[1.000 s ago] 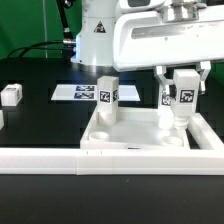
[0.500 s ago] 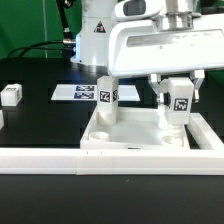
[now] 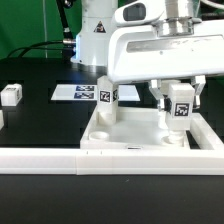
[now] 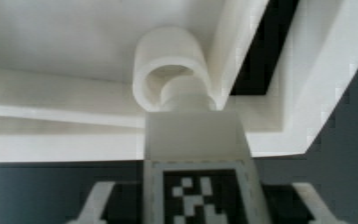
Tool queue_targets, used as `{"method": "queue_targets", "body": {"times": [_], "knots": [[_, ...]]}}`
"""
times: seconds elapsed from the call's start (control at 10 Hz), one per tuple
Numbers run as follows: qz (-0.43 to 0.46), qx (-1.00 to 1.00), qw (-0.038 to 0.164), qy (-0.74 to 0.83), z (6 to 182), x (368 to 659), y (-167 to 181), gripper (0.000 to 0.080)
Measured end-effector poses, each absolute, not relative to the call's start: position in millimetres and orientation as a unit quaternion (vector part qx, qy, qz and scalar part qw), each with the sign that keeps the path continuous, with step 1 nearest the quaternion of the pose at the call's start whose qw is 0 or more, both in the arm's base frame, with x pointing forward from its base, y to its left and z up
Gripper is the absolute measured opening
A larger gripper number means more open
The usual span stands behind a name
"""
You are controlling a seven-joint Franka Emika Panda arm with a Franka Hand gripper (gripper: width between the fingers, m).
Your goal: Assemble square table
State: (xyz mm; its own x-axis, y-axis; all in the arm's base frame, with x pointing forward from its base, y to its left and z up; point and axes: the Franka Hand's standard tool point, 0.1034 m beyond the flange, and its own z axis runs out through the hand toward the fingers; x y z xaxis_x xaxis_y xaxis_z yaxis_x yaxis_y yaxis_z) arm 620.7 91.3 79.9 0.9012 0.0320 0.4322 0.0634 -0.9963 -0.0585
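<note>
The white square table top [image 3: 135, 140] lies tray-like in the middle of the table. One white tagged leg [image 3: 106, 100] stands upright in its back corner socket on the exterior view's left. My gripper [image 3: 179, 97] is shut on a second tagged leg [image 3: 179, 120], held upright over the front corner on the exterior view's right, its lower end at the tray. In the wrist view the leg [image 4: 194, 140] runs out from between my fingers [image 4: 108, 198], its round end over the top's corner rim [image 4: 87, 95].
A loose white leg [image 3: 11, 95] lies on the black table at the exterior view's left, with another white piece [image 3: 1, 119] at the edge. The marker board [image 3: 82, 93] lies behind the top. A long white rail [image 3: 60, 158] runs along the front.
My gripper has come down a little with the leg in it, bringing its lower end closer into the corner of the table top. Nothing else has moved.
</note>
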Motion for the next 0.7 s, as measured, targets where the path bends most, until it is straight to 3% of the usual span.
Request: {"method": "queue_targets", "body": {"times": [0.7], "knots": [[-0.233, -0.972, 0.032, -0.031, 79.8, 622.0, 88.1, 0.0288]]}}
